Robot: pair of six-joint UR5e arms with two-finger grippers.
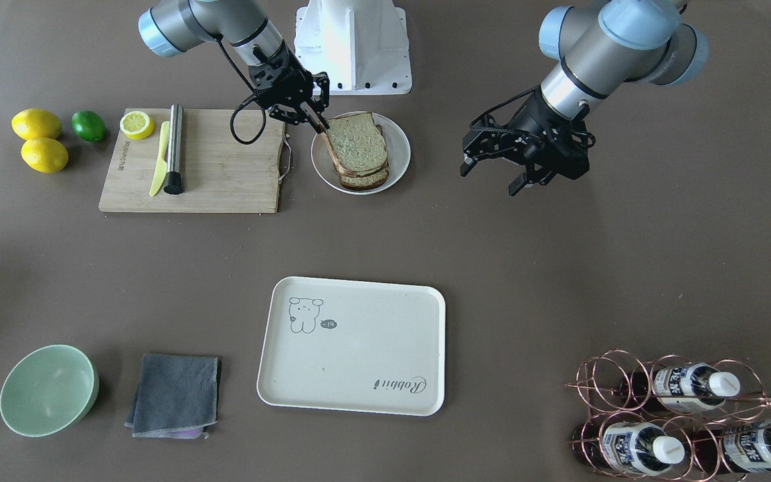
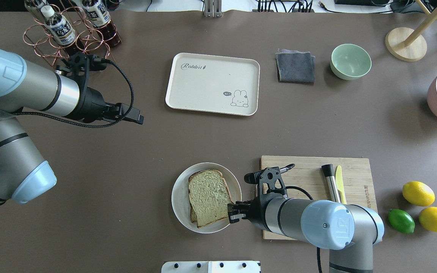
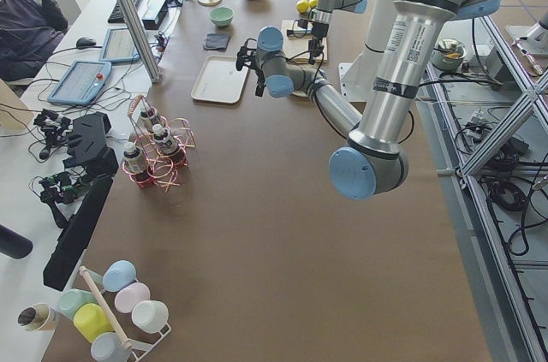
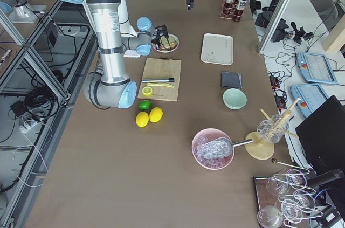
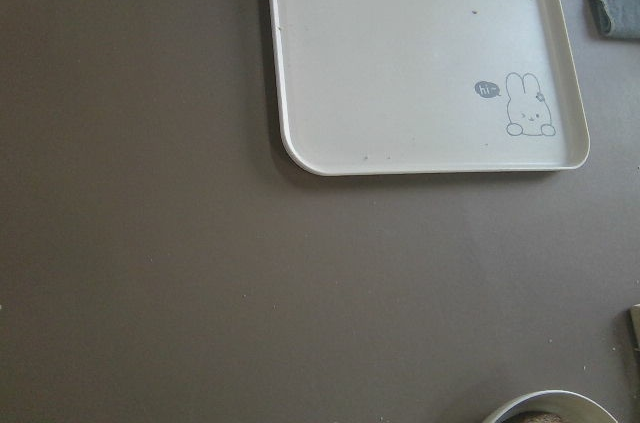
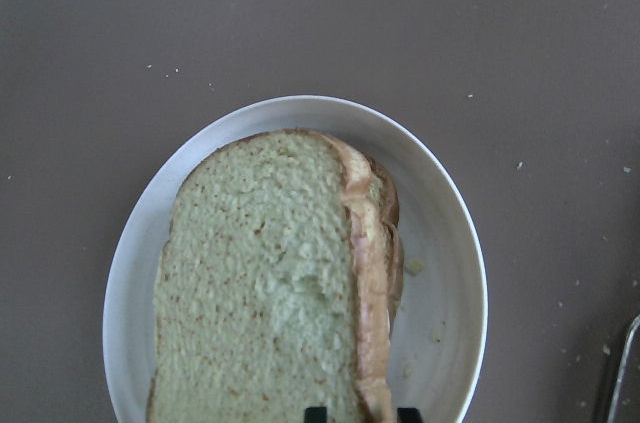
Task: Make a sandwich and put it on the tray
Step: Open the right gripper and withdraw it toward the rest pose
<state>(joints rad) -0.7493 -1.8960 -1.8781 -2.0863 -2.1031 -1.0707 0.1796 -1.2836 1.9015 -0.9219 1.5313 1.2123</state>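
Note:
Bread slices (image 1: 357, 142) are stacked on a round white plate (image 1: 399, 144); they also show in the overhead view (image 2: 208, 195) and the right wrist view (image 6: 260, 283). My right gripper (image 1: 318, 127) is shut on the edge of the top slice, which is tilted up off the stack on the gripper's side. No fried egg shows. The cream tray (image 1: 352, 345) with the "Rabbit" script lies empty across the table and shows in the left wrist view (image 5: 420, 63). My left gripper (image 1: 492, 177) is open and empty, hovering above the table well away from the plate.
A wooden cutting board (image 1: 225, 167) beside the plate holds a lemon half (image 1: 137, 124), a yellow knife and a metal rod. Lemons and a lime (image 1: 88, 125) lie beyond it. A green bowl (image 1: 47, 389), a grey cloth (image 1: 175, 395) and a bottle rack (image 1: 680, 422) flank the tray.

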